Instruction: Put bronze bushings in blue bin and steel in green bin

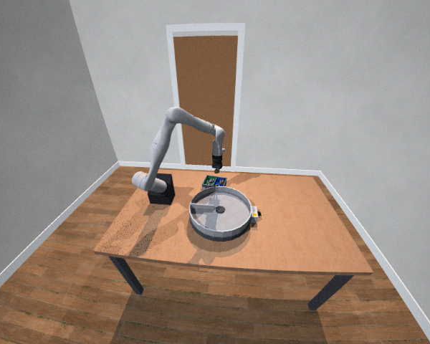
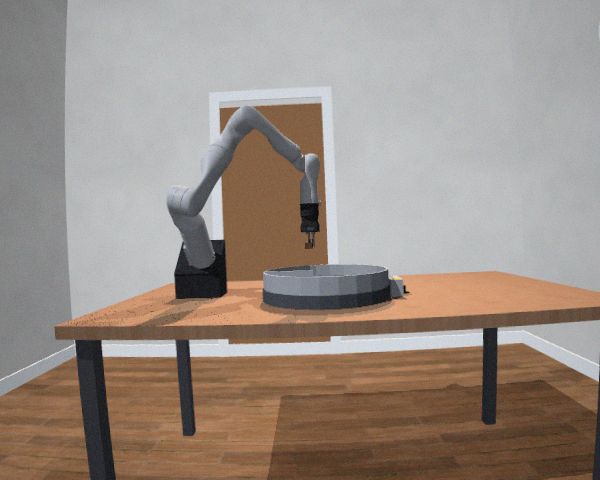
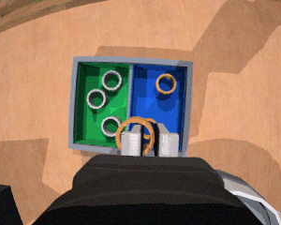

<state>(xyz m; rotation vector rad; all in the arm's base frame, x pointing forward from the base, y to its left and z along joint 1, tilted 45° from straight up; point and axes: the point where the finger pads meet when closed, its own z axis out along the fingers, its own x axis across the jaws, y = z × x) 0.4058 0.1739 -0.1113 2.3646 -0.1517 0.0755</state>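
Observation:
My gripper point(image 1: 217, 170) point(image 2: 310, 242) point(image 3: 148, 134) is shut on the wall of a bronze bushing point(image 1: 216, 170) point(image 2: 308, 245) point(image 3: 118, 136), with one finger inside its ring. It holds the bushing high above the front of the bins, near their divider. The blue bin point(image 1: 218, 180) point(image 3: 145, 80) holds a bronze bushing point(image 3: 166, 75) at the back. Another bronze ring point(image 3: 151, 120) shows partly behind the fingers. The green bin point(image 1: 206, 178) point(image 3: 90, 75) holds three steel bushings point(image 3: 111, 72) point(image 3: 96, 91) point(image 3: 102, 127). No bushing is visible on the turntable point(image 1: 233, 218) in the top view.
The turntable's raised wall point(image 2: 326, 284) stands in front of the bins. A pale divider arm point(image 1: 202, 207) reaches from its left wall towards the hub. A small box with a yellow top point(image 1: 254, 214) sits at its right. The black arm base point(image 1: 161, 196) stands at the left.

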